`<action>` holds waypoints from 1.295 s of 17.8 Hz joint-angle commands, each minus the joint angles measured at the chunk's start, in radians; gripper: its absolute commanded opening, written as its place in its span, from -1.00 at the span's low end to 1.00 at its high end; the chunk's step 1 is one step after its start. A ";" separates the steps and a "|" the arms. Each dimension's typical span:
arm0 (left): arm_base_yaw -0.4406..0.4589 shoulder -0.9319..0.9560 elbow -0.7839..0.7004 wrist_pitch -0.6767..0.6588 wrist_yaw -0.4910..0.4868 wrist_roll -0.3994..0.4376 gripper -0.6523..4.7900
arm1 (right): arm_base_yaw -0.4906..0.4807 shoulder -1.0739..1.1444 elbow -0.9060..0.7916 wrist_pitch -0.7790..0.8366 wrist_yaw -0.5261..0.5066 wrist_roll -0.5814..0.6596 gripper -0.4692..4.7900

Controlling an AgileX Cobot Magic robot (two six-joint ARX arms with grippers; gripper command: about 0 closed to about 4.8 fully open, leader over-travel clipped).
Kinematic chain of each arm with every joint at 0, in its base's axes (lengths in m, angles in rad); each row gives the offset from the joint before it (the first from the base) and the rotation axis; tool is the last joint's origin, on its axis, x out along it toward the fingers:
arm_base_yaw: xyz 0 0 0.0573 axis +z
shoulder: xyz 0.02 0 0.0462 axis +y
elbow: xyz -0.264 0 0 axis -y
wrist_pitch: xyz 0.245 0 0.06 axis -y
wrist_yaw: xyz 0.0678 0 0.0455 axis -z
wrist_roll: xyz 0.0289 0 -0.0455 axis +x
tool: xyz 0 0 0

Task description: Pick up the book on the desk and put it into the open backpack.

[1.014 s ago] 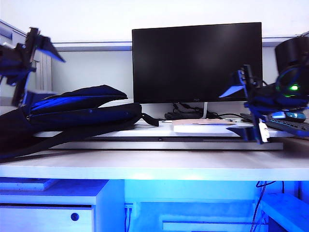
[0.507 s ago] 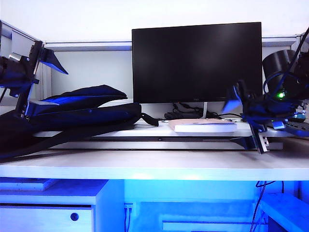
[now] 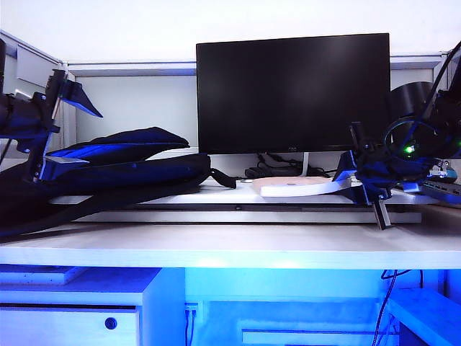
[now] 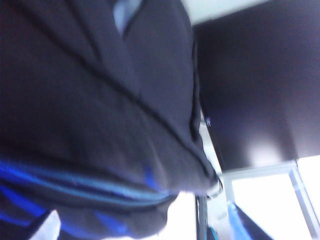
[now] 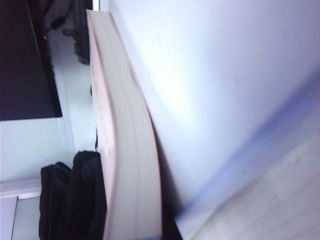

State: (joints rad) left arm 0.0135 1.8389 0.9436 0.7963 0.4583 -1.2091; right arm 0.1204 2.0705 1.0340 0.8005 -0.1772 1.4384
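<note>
1. The left gripper (image 3: pixel 54 122) hangs at the far left of the monitor (image 3: pixel 293 92), above the backpack's near end, its fingers spread wide apart and empty
2. In the left wrist view the backpack (image 4: pixel 100 115) fills most of the picture, black cloth with blue trim along its lower part
3. The backpack (image 3: pixel 122 169) lies on its side on the desk (image 3: pixel 216 249), left of the monitor, with blue lining showing in its mouth and a strap trailing toward the monitor's foot
4. The book (image 3: pixel 299 187) lies on the low white platform (image 3: pixel 180 200) just below the monitor's right half, its right end bent upward
5. The right wrist view shows the book (image 5: pixel 125 150) edge-on, pale pages under a pinkish cover
6. The right gripper (image 3: pixel 358 179) sits right of the monitor's foot, at the book's right end, its fingers pinched down onto that raised end
</note>
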 commanded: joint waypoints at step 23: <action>-0.051 0.162 0.264 0.492 0.201 -0.233 -0.78 | 0.157 -0.019 0.356 0.210 -0.154 0.026 -0.84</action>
State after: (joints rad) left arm -0.0216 2.0201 1.1908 1.1351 0.5896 -1.4120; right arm 0.2787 2.0674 1.3788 0.9386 -0.3405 1.4769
